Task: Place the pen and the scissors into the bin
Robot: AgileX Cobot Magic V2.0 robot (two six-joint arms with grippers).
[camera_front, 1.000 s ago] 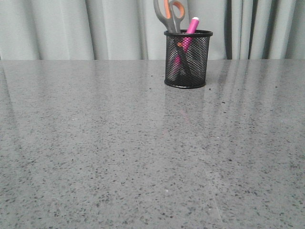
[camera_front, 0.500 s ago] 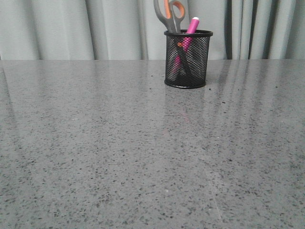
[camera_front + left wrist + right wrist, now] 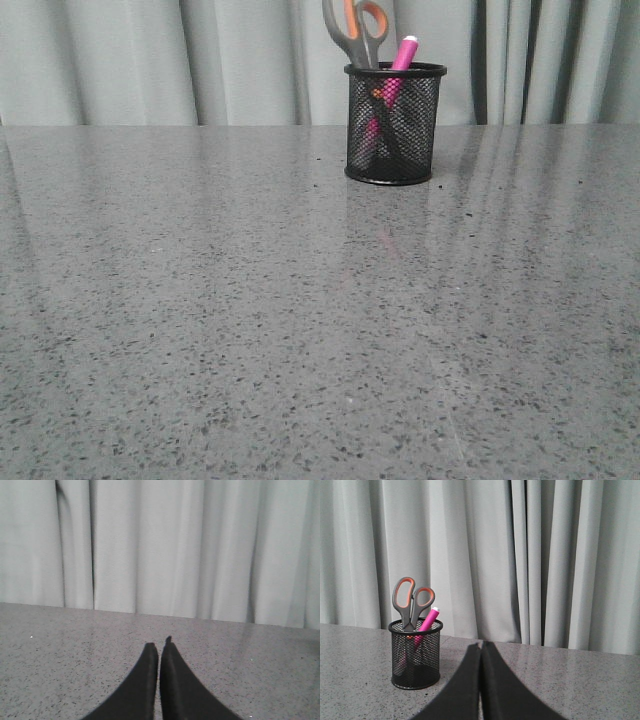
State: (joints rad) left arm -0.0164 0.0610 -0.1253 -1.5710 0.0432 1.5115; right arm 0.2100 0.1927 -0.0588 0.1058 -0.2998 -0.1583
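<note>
The black wire-mesh bin (image 3: 394, 125) stands upright at the far middle-right of the grey table. The scissors (image 3: 356, 30) stand in it, handles up, blades inside. The pink pen (image 3: 400, 58) leans in it beside them, its white end above the rim. The bin (image 3: 415, 655), scissors (image 3: 411, 600) and pen (image 3: 426, 622) also show in the right wrist view. My right gripper (image 3: 481, 644) is shut and empty, apart from the bin. My left gripper (image 3: 159, 644) is shut and empty over bare table. Neither gripper shows in the front view.
A grey speckled table (image 3: 250, 320) fills the front view. A pale pleated curtain (image 3: 120, 60) hangs behind its far edge and fills the background of both wrist views.
</note>
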